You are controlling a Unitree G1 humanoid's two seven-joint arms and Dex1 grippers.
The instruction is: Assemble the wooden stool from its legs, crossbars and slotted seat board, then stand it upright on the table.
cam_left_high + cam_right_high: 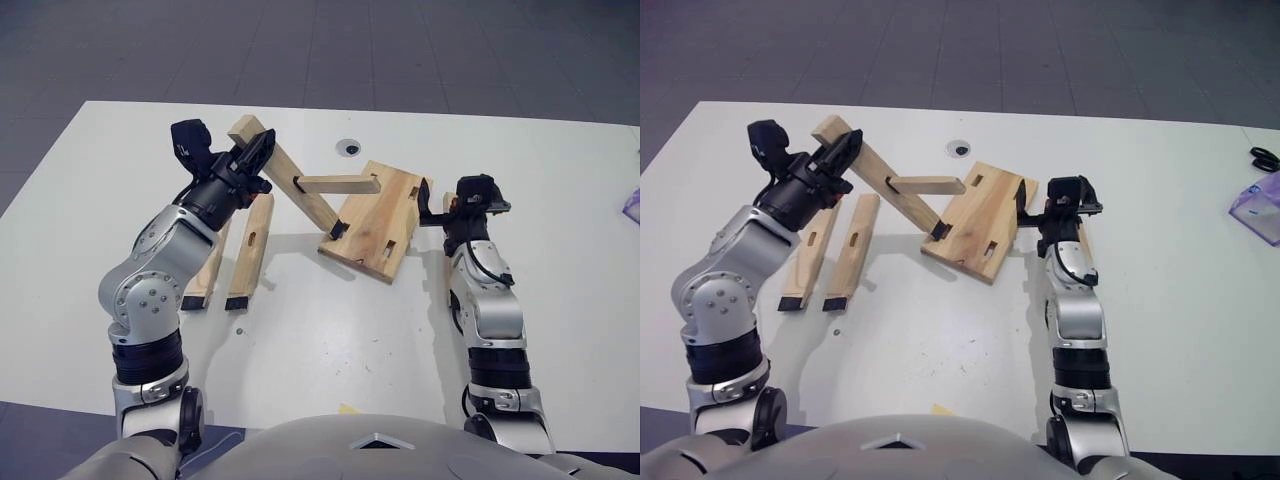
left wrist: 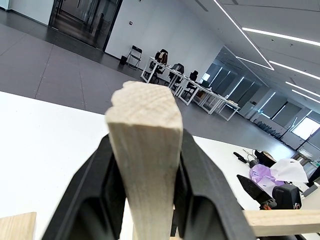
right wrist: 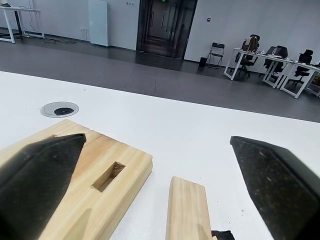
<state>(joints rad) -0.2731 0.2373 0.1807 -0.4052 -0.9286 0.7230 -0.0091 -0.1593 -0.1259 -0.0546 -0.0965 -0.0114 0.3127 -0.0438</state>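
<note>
The left gripper [image 1: 258, 158] has its jaws clamped on the leg [image 1: 318, 208] at its upper end, long axis slanting rightward down to the seat board [image 1: 390, 215] on the bench [image 1: 330, 340]; the right gripper [image 1: 437, 205], jaws apart, stands at the board's right edge.

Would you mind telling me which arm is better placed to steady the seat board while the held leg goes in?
Right, probably: the right hand is open at the right edge of the seat board, free to brace it. The left hand is shut on the leg.

Dark tiled floor [image 1: 400, 50], white wall [image 2: 165, 27], ceiling light strips [image 2: 280, 37], distant desks [image 2: 210, 100] with chairs [image 3: 216, 51]
</note>
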